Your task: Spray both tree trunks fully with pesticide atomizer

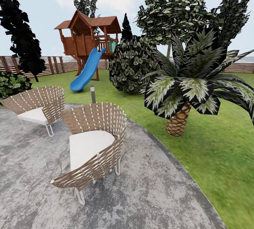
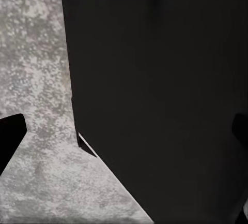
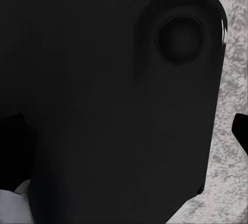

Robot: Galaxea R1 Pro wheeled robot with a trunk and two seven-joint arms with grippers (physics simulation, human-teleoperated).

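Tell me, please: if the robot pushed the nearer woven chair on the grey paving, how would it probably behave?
The nearer woven chair stands on thin white wire legs, so it would probably be light for its size and slide or tip rather than resist. Its slatted shell looks stiff, not floppy. The white seat cushion seems to lie loose, so it might shift. The grey paving looks flat.

Black robot body panel (image 2: 160, 89) close before both wrist cameras.

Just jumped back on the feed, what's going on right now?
Nothing is being handled. The head camera looks across a grey paved patio with two wicker chairs toward the lawn, a palm, a round bush and a wooden playhouse with a blue slide. Both wrist cameras face dark robot bodywork over the paving.
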